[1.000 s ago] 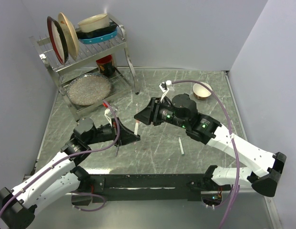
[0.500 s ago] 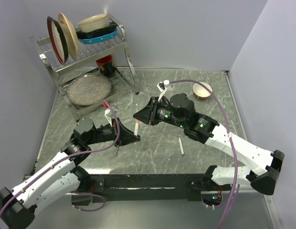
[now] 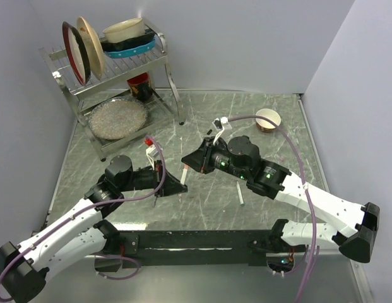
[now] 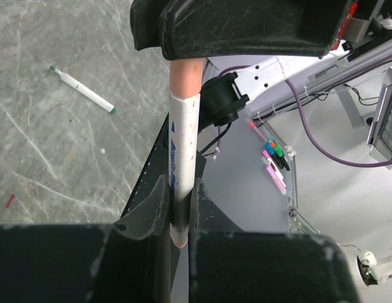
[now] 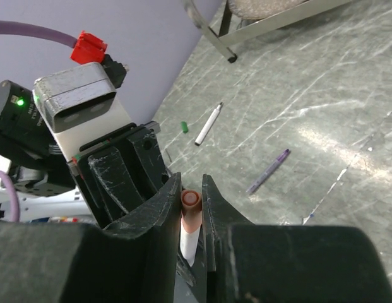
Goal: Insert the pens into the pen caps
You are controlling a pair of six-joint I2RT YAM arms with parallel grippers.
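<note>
Since the earlier frame the right arm has come nearer and lower over the middle of the counter (image 3: 208, 205). Its jaws have also narrowed.

Grip status:
- The left gripper (image 4: 178, 202) is closed tight on the white barrel of a pen (image 4: 183, 139). It holds the pen off the counter, above the middle and a little toward the near edge.
- The right gripper (image 5: 190, 189) is narrowed onto the red-orange cap (image 5: 190, 201), with a finger on either side.

Progress:
- The cap meets the end of the barrel, in line with it.
- Judged from both wrist views, it is on the pen (whether pressed fully home cannot be told).
- This first pairing is therefore at or near completion.

Outstanding:
- A second pen (image 3: 240, 193) lies on the counter toward the near edge, right of the middle. In the left wrist view its green tip looks bare.
- The right wrist view shows a white pen on the counter with a loose green cap (image 5: 184, 127) just beside it, apart. Whether this is the same pen cannot be told.
- At least one pen remains uncapped.
</note>
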